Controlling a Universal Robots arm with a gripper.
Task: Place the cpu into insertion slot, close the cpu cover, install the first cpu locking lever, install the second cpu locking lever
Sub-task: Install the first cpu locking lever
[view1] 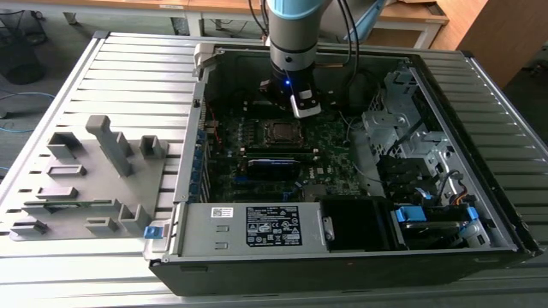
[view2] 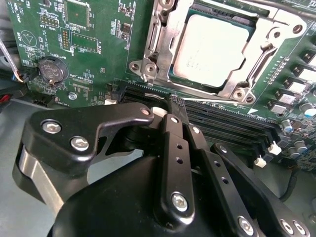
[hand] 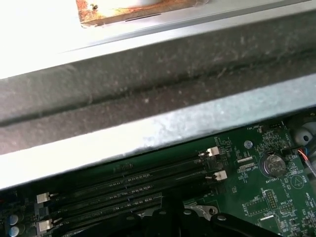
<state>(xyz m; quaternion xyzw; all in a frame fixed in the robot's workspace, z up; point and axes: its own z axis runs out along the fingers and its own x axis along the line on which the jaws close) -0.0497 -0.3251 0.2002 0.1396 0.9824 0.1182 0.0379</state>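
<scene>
The cpu (view2: 210,47) lies flat in the insertion slot (view2: 217,9), its pale metal top showing through the window of the cpu cover (view2: 163,44). The silver cover frame is down around the chip. A thin silver lever (view2: 217,100) runs along the socket's edge nearest the fingertips. My gripper (view2: 177,106) hovers beside that edge, over the memory slots, its black fingers (view2: 173,148) pressed together with nothing between them. In the exterior view the gripper (view1: 307,109) hangs just behind and to the right of the cpu (view1: 278,131) inside the open computer case.
Long black memory slots (view2: 232,123) lie under the fingers. A coin battery (view2: 52,71) sits off to one side. The case wall (hand: 148,98) is close by. A power supply (view1: 248,224) and drive cage (view1: 402,128) bound the board. A grey fixture rack (view1: 86,173) stands at the exterior view's left.
</scene>
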